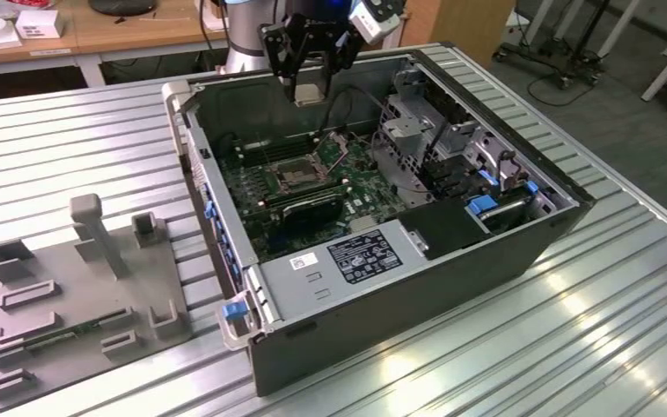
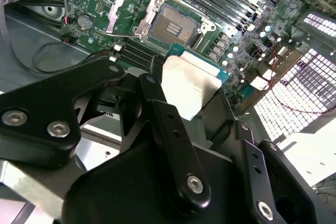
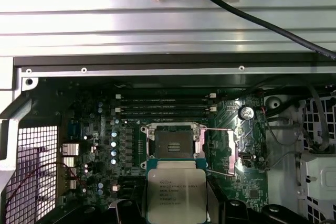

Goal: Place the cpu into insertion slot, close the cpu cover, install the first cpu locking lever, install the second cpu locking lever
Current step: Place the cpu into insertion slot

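Table (image 1: 611, 321) | gripper (image 1: 310, 90) grips cpu (image 3: 176, 195) | first wrist view: insertion slot (image 3: 175, 145) apparently open

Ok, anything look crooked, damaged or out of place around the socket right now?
Nothing stands out. The gripper holds the cpu flat, its edges square with the insertion slot. The slot is bare, with the cpu cover swung open beside it. No damage shows.

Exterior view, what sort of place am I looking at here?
Probably a robotics lab or test workshop. An opened computer case sits on a ribbed metal table, the arm's tool holds a cpu above its green circuit board, and a wooden desk stands behind.
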{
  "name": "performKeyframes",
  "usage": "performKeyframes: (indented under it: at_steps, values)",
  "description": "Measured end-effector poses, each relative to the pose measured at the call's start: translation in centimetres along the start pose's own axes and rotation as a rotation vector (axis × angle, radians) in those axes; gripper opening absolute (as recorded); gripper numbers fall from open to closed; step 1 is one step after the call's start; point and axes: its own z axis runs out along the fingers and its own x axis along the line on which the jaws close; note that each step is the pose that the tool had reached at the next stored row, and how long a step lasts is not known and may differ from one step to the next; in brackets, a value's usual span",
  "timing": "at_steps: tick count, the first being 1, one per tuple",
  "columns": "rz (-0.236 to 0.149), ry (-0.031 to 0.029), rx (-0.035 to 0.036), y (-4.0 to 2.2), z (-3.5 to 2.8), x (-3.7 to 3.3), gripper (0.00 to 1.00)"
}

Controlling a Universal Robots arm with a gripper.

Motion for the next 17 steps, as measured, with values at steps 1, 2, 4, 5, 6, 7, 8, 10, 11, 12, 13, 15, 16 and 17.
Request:
performKeyframes:
  at_steps: [1, 2, 4, 5, 6, 7, 8, 10, 11, 12, 13, 15, 16, 17]
  values:
    - [0.0, 0.0, 0.0, 0.0, 0.0, 0.0, 0.54]
    - [0.0, 0.0, 0.0, 0.0, 0.0, 0.0, 0.54]
    - [0.0, -0.0001, -0.0001, 0.0, 0.04, 0.0, 0.54]
    - [0.0, -0.0001, -0.0002, 0.0, 0.06, 0.0, 0.54]
    - [0.0, 0.0, -0.0001, -0.01, 0.08, 0.0, 0.54]
    - [0.0, 0.0, 0.0, -0.01, 0.11, 0.0, 0.54]
    - [0.0, -0.0001, -0.0001, -0.01, 0.14, 0.0, 0.54]
    - [0.0, 0.0, 0.0, -0.02, 0.2, 0.0, 0.54]
    - [0.0, -0.0001, -0.0001, -0.02, 0.26, -0.01, 0.54]
    - [0.0, -0.0001, -0.0002, -0.04, 0.36, -0.01, 0.54]
    - [0.0, -0.0001, -0.0001, -0.04, 0.48, -0.01, 0.54]
    - [0.0, 0.0, 0.0, -0.07, 0.75, -0.02, 0.54]
    - [0.0, 0.0, -0.0001, -0.08, 0.9, -0.02, 0.54]
    - [0.0, 0.0, 0.0, -0.1, 1.05, -0.02, 0.54]
